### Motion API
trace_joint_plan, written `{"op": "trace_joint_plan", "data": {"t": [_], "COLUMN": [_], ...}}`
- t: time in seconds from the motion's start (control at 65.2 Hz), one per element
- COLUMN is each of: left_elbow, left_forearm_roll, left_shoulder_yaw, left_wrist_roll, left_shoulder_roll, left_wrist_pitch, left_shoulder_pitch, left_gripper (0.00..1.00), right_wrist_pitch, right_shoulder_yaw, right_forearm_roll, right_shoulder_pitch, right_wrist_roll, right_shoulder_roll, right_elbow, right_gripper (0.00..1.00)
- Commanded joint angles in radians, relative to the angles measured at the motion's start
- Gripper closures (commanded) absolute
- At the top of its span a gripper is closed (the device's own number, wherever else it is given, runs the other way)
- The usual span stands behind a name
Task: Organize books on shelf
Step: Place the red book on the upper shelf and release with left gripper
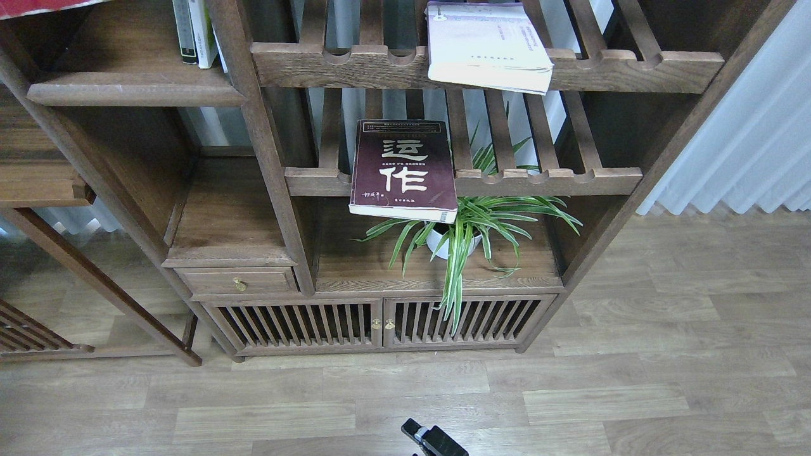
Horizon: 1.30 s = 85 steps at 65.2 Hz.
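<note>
Only a sliver of the bright red book (38, 6) shows at the top left corner, above the solid dark wood shelf (133, 95). My left gripper is out of view. The dark maroon book (403, 168) with white characters lies flat on the middle slatted rack, its front edge overhanging. The cream-white book (488, 47) lies flat on the upper slatted rack. A small black part of my right arm (434, 441) shows at the bottom edge, low over the floor and far from the books. Its fingers cannot be told apart.
Thin upright white-spined books (193, 31) stand at the right end of the solid shelf. A potted spider plant (469, 231) sits under the maroon book. A small drawer (237, 282) and slatted cabinet doors (380, 323) are below. A pale curtain (747, 126) hangs at right.
</note>
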Motion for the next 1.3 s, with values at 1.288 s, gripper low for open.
{"op": "trace_joint_plan", "data": {"t": [1.288], "left_elbow": [0.333], "left_forearm_roll": [0.548], "left_shoulder_yaw": [0.038], "left_wrist_roll": [-0.131], "left_shoulder_roll": [-0.355], "left_wrist_pitch": [0.0], "left_shoulder_pitch": [-0.258], "left_gripper": [0.65], "right_wrist_pitch": [0.0], "right_shoulder_yaw": [0.009], "right_forearm_roll": [0.011], "right_shoulder_pitch": [0.031], "right_wrist_roll": [0.004], "right_shoulder_roll": [0.0], "right_elbow": [0.011], "right_gripper": [0.0]}}
